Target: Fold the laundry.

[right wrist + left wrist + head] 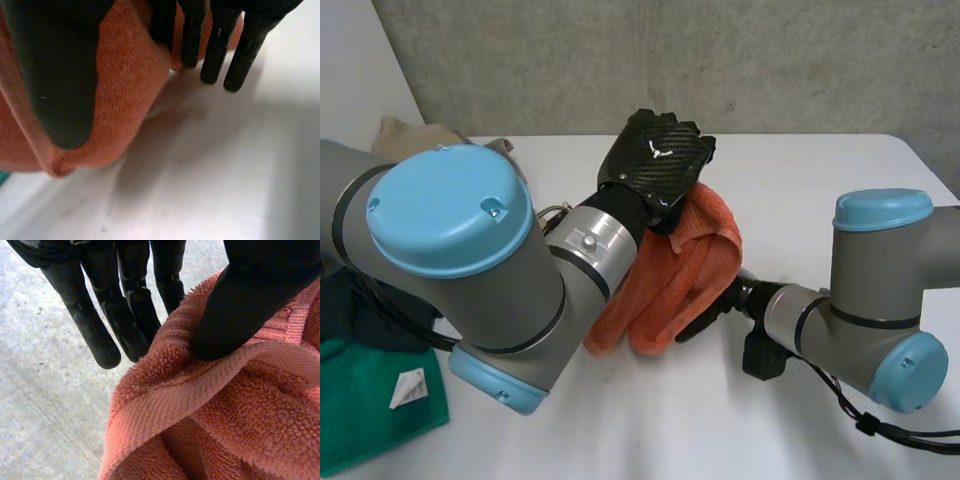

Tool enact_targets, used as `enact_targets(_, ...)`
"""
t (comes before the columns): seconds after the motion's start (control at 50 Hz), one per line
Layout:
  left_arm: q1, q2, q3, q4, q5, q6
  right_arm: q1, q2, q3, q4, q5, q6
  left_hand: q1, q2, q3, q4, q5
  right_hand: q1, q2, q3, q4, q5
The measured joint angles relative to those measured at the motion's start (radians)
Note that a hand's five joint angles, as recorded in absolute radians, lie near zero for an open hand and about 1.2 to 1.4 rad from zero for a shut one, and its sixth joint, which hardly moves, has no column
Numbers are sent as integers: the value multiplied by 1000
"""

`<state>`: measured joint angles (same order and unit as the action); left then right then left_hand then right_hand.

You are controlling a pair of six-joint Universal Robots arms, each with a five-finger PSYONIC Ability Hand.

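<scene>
Hanging from the left robot hand (655,160), the orange towel (670,285) droops in folds over the white surface (800,190), its ribbed terry hem pinched under the thumb; the right robot hand (705,312) is open at a lower corner, thumb and fingers apart.

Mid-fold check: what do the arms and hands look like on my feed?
The left arm and right arm are thick grey tubes with rounded light-blue caps. The left hand has a glossy black woven-pattern shell with a small white mark; the right hand is black.
</scene>
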<state>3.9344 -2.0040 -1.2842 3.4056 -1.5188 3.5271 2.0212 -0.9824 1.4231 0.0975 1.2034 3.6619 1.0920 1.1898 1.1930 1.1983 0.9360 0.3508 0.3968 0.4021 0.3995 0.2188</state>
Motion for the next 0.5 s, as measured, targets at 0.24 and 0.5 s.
enact_targets(0.24,-5,25,-31,-1,-6,-6,-25,-37,-21,-4,-3,15,0,0,0,0,0,596,761,752,759,732)
enact_targets(0.5,14,152,-117,4,-61,-17,-114,-271,-235,-38,190,-528,0,2,0,0,0,599,775,780,784,757)
